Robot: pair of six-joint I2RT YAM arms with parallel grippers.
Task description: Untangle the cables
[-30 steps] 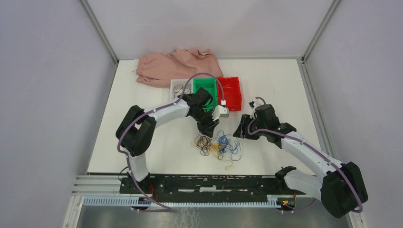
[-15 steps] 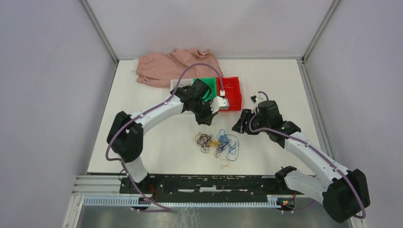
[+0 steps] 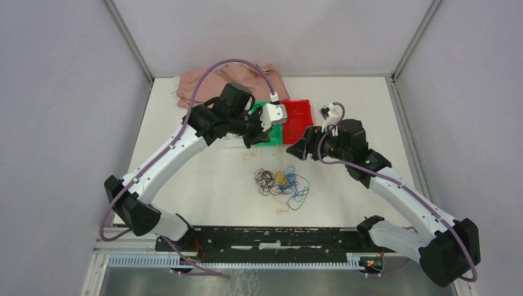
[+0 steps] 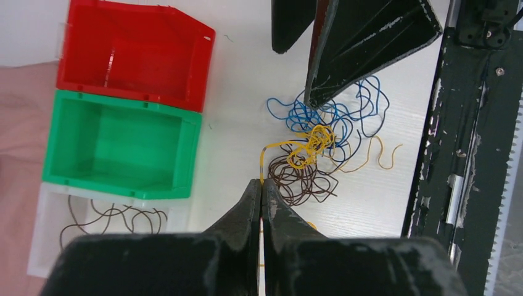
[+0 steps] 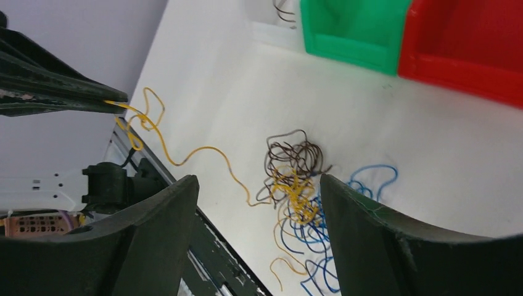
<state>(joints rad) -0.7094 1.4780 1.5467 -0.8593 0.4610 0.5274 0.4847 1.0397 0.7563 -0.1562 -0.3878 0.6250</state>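
The cables (image 3: 280,182) lie in a loose pile of blue, yellow and dark brown strands on the white table, also in the left wrist view (image 4: 321,148) and right wrist view (image 5: 296,185). My left gripper (image 4: 261,185) is shut on one yellow strand (image 5: 203,150), which stretches from its tips back down to the pile. It hangs raised near the bins (image 3: 251,137). My right gripper (image 5: 256,180) is open and empty, held above the pile's right side (image 3: 297,150). Its fingers (image 4: 370,37) show over the blue strands.
A red bin (image 4: 135,102), a green bin (image 4: 185,154) and a white tray (image 4: 43,228) holding brown strands stand in a row behind the pile. A pink cloth (image 3: 228,83) lies at the back. The black rail (image 4: 469,154) runs along the near table edge.
My left gripper has shut on the yellow strand and risen back toward the bins, drawing it out of the pile. My right gripper has opened wider and shifted back-left.
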